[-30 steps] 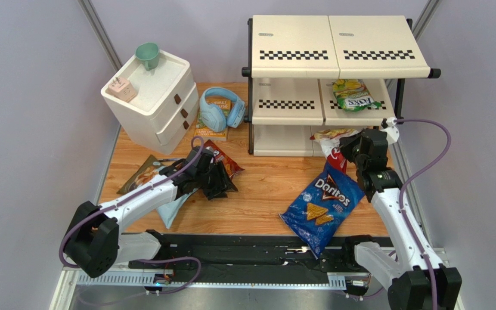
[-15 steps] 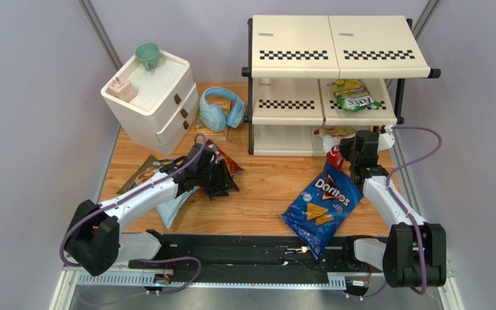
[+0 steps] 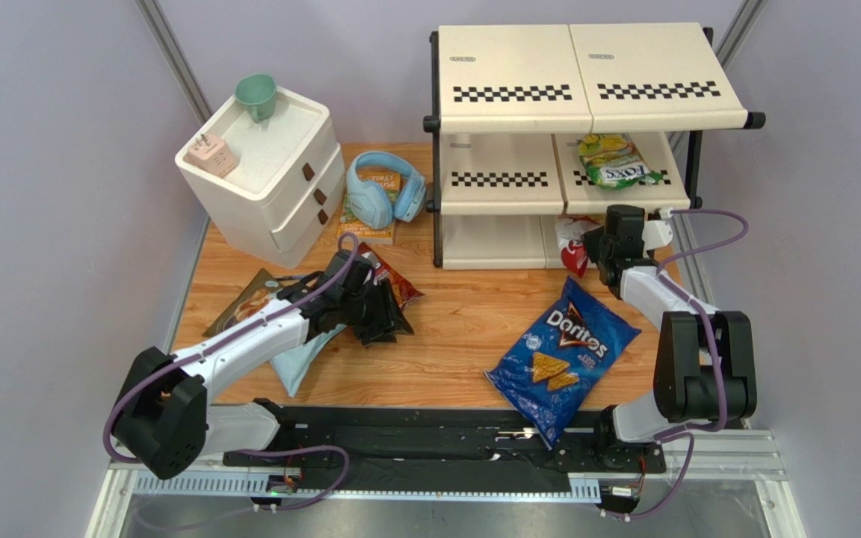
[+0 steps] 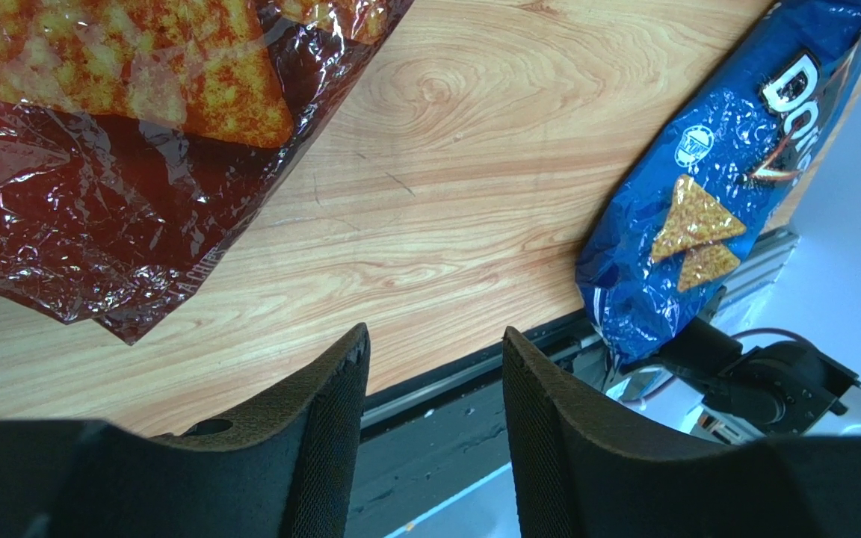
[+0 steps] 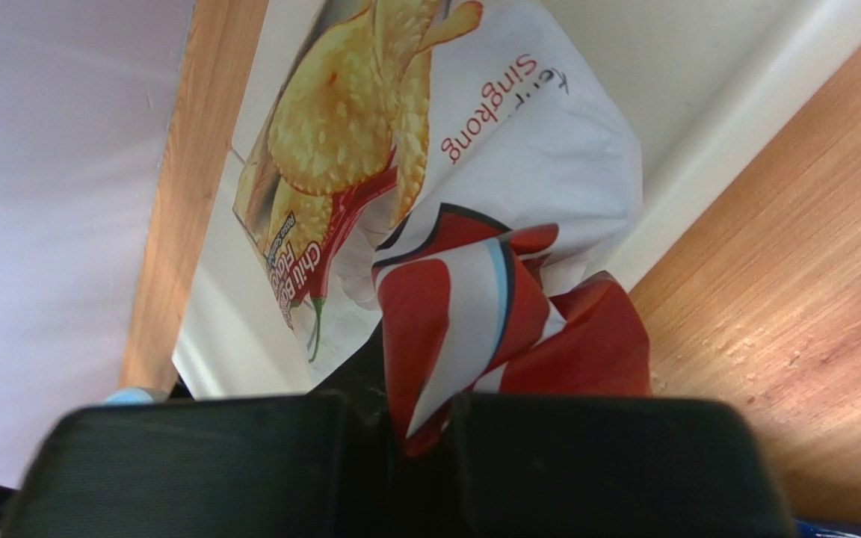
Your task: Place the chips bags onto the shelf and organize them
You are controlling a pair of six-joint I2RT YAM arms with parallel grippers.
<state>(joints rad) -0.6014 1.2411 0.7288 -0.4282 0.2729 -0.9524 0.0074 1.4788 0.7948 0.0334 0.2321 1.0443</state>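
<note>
Item 1: I logged my right tool (image 5: 401, 417) clamped shut on the red corner of the crinkly white-and-red foil chips bag (image 5: 446, 202). The bag lay just ahead of it, partly on the bottom board of the three-tier cream shelf (image 3: 581, 79).

Item 2: my left tool (image 4: 435, 370) stood half open and empty over the wooden surface (image 4: 458, 202). The dark red foil Doritos bag (image 4: 98, 191) lay just ahead of it, the blue foil Doritos bag (image 4: 727, 168) farther ahead.

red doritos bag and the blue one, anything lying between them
Nothing: between the red Doritos and the blue Doritos is bare wooden table, clearest in the left wrist view.
</note>
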